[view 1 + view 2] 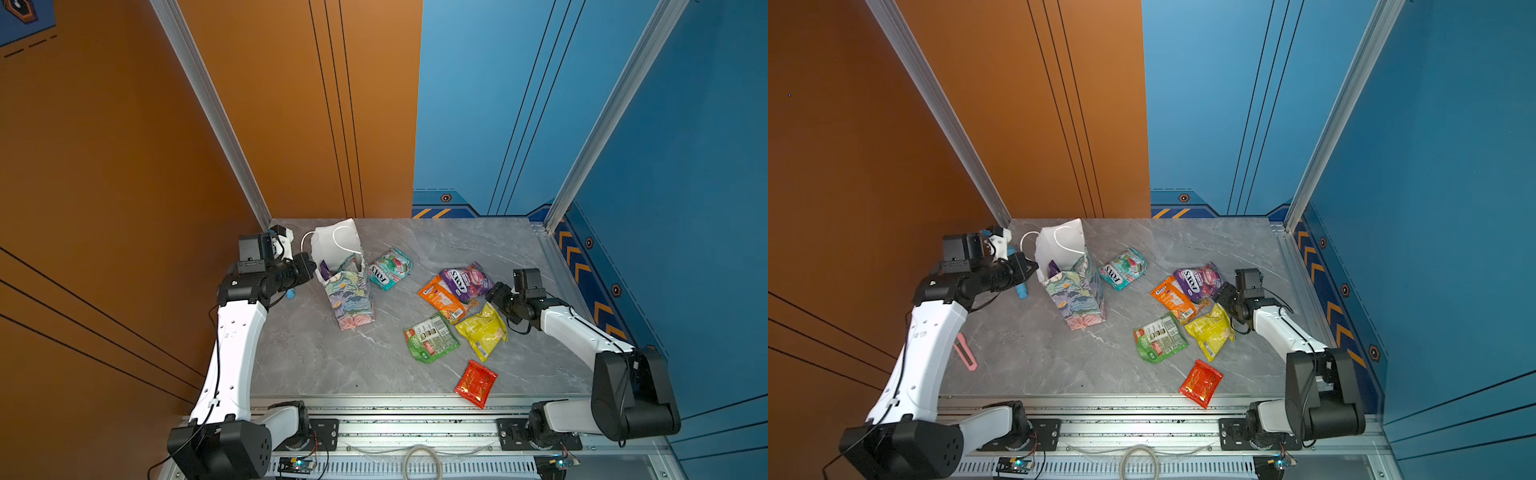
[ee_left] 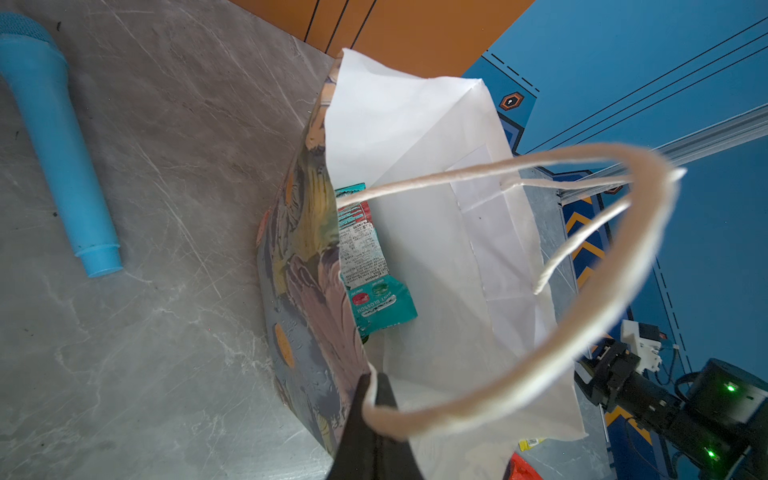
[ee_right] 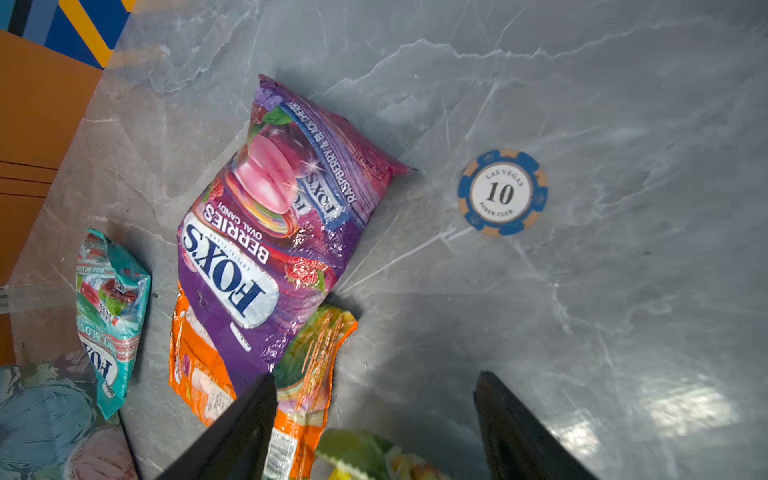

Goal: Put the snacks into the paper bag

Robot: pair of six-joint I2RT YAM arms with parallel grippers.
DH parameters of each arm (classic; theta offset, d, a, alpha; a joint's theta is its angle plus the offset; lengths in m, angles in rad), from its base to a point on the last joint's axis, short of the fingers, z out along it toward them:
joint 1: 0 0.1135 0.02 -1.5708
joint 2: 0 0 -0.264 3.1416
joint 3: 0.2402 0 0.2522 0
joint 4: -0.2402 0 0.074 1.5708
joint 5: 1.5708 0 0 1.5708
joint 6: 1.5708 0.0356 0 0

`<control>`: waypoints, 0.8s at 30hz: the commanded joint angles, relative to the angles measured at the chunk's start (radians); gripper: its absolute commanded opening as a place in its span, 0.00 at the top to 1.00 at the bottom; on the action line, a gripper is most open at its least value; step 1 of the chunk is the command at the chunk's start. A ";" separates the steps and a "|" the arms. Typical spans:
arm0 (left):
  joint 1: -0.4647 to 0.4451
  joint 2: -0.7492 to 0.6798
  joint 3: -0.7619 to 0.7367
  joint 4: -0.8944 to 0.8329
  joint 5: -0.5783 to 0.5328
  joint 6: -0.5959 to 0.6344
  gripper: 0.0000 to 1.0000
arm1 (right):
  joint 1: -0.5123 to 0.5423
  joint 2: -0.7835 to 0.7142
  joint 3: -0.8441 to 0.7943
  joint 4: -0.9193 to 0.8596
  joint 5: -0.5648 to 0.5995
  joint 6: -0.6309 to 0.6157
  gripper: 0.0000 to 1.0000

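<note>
The floral paper bag (image 1: pixel 349 295) stands upright at the back left, its mouth open. My left gripper (image 2: pixel 376 386) is shut on the bag's rim where a cord handle starts. Inside the bag lie a teal packet (image 2: pixel 365 257) and a purple one (image 1: pixel 325 270). On the table lie teal (image 1: pixel 390 268), purple (image 3: pixel 266 232), orange (image 1: pixel 442 299), green (image 1: pixel 431 337), yellow (image 1: pixel 484 330) and red (image 1: pixel 476 382) snacks. My right gripper (image 3: pixel 374 376) is open just above the table beside the purple, orange and yellow packets, with nothing held.
A light-blue stick (image 2: pixel 54 145) lies left of the bag, under the left arm. A pink strip (image 1: pixel 965 351) lies by the table's left edge. A blue poker chip (image 3: pixel 503 192) sits to the right of the purple packet. A metal rail (image 1: pixel 415 415) runs along the front.
</note>
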 commanded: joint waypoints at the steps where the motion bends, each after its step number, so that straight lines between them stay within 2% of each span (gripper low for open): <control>1: 0.005 -0.016 0.006 0.024 0.040 0.006 1.00 | -0.022 0.059 0.042 0.123 -0.075 0.026 0.24; 17: 0.004 -0.012 0.002 0.026 0.038 0.005 1.00 | -0.041 0.293 0.068 0.373 -0.153 0.152 0.29; 24: 0.006 -0.012 0.000 0.026 0.037 0.005 1.00 | -0.043 0.372 0.084 0.445 -0.167 0.205 0.36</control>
